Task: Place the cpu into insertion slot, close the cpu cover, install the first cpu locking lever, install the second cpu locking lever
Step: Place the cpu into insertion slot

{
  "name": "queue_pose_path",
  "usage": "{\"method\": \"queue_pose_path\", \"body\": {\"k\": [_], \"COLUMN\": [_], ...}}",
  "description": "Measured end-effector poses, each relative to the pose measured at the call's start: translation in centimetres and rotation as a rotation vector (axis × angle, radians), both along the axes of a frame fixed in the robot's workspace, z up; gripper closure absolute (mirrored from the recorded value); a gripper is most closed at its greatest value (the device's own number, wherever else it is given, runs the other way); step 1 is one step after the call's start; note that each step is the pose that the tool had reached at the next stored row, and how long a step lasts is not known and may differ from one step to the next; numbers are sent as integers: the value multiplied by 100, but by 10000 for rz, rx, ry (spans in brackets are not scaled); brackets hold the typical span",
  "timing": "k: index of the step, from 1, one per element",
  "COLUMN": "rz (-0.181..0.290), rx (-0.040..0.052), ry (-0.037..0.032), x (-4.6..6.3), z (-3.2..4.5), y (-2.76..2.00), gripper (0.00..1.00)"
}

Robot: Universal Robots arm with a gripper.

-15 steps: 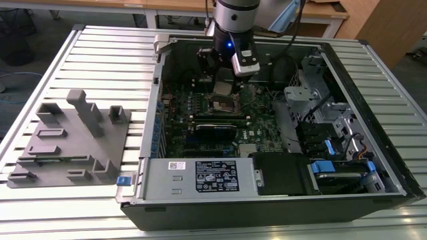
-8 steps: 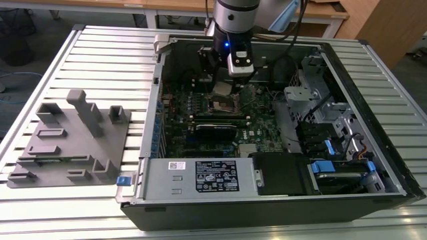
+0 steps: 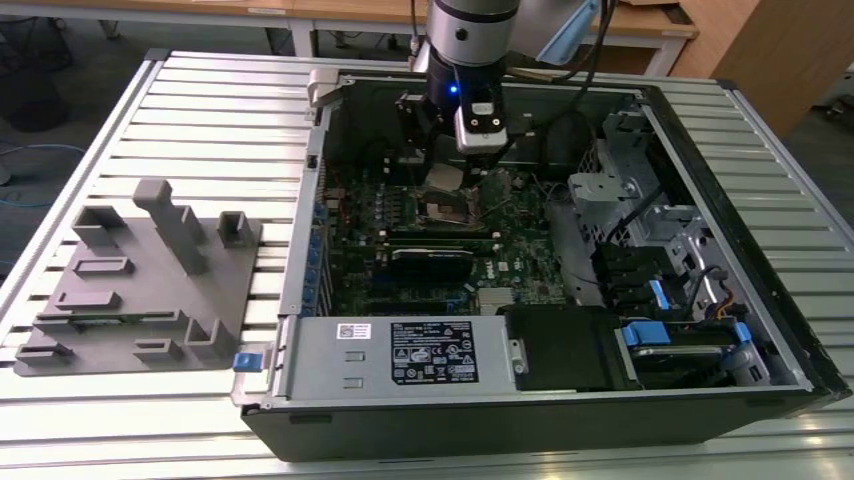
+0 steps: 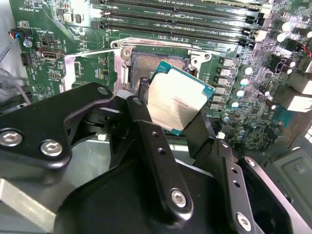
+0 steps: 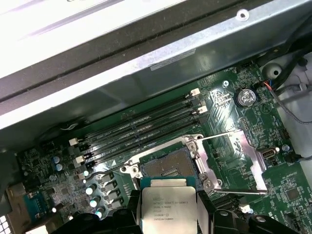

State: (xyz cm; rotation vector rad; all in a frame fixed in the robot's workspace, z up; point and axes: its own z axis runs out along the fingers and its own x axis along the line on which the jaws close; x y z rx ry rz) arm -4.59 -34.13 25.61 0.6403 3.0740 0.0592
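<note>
My gripper (image 4: 170, 111) is shut on the cpu (image 4: 176, 100), a flat square chip with a silver-grey face and a teal edge, clamped between two black fingers (image 4: 141, 105). The chip hangs a little above the insertion slot (image 4: 148, 63), whose dark pin field lies bare. In the first wrist view the cpu (image 5: 168, 204) sits in front of the slot (image 5: 168, 167), with the gripper (image 5: 169, 217) around it. The cpu cover (image 5: 251, 163) lies flipped open beside the slot, with thin lever rods (image 5: 241, 191) swung out. In the exterior view the gripper (image 3: 447, 180) hovers over the slot (image 3: 447, 208) inside the open case.
Long black memory slots (image 5: 141, 131) run along one side of the socket. A black card (image 3: 430, 262), a power supply (image 3: 400, 352) and drive bays (image 3: 667, 270) fill the case. A grey fixture block (image 3: 140, 280) stands on the slatted table at the exterior view's left.
</note>
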Motion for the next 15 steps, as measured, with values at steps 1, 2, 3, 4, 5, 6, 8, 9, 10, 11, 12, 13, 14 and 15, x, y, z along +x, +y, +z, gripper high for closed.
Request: {"method": "queue_pose_path", "body": {"k": [1,2,3,4,5,6,8,9,10,11,12,13,14,15], "rz": [-49,-168,-328,-500,-681,-860,-1231,-1415,-1597,-1769,-1951,-2146,-2321,-2493], "rx": [0,1,1,0,1,0,0,1,0,0,0,0,0,-1], "ry": [0,-1,0,0,0,0,0,0,0,0,0,0,0,0], "x": [0,0,0,0,0,0,0,0,0,0,0,0,0,0], "z": [0,-2,-3,-4,-6,-8,-12,-14,-16,-17,-19,-21,-22,-23], "y": [0,0,0,0,0,0,0,0,0,0,0,0,0,0], "gripper": [46,46,46,46,46,46,46,46,46,46,46,46,46,46]}}
